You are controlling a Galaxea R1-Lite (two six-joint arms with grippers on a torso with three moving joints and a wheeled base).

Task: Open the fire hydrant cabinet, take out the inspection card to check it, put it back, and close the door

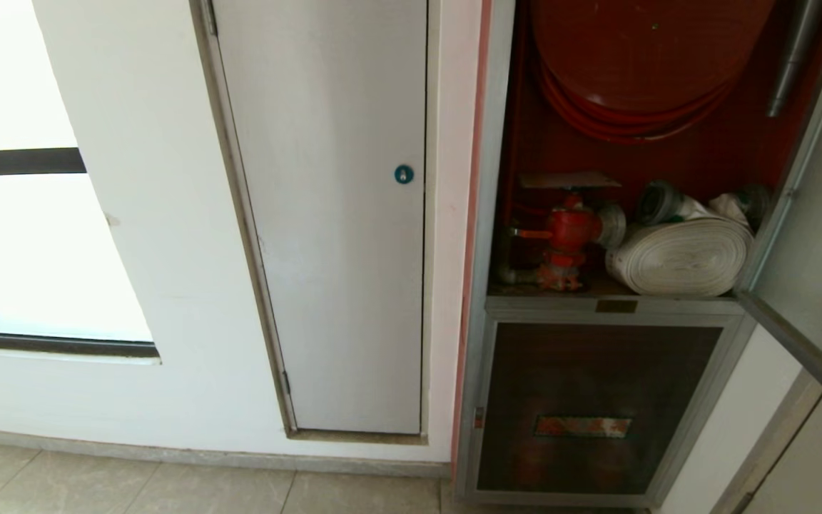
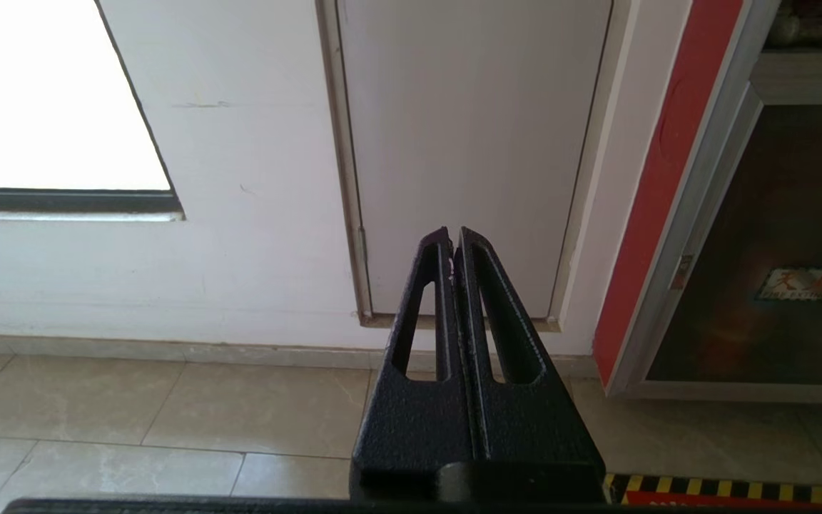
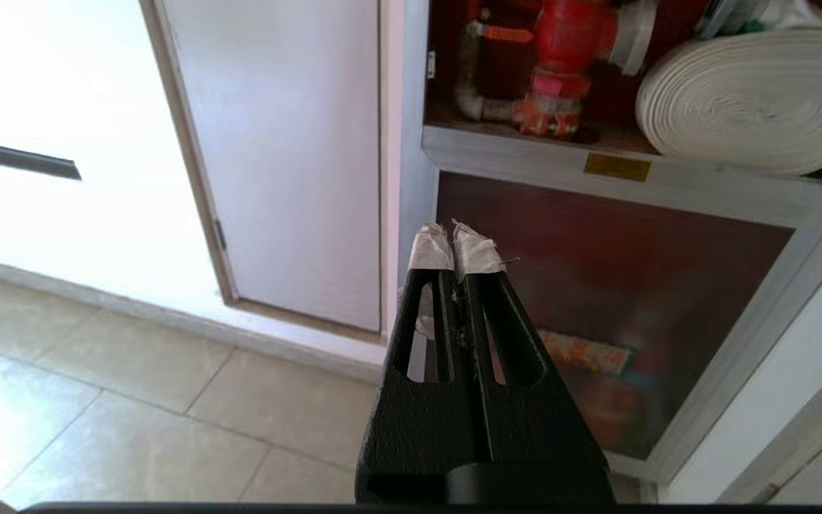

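The fire hydrant cabinet (image 1: pixel 618 300) is standing open at three o'clock in the head view, its door (image 1: pixel 810 357) swinging out toward four o'clock with only the frame edge and pale back face showing. The red valve (image 1: pixel 568 239) and the rolled white hose (image 1: pixel 682 257) are sitting on the upper shelf, and the smaller dark panel (image 1: pixel 596 407) below is staying shut. The inspection card is showing in the head view, lying flat on top of the red valve. The right gripper (image 3: pixel 456 246) is hanging off the lower panel with its taped tips pressed together, holding nothing; the left gripper (image 2: pixel 452 239) is facing the plain white door (image 2: pixel 468 157), fingers likewise together and empty. The risk from here: reaching in with tips closed may be knocking the valve or hose while going for the card on top of the valve, and the open door at the right may be catching the arm.
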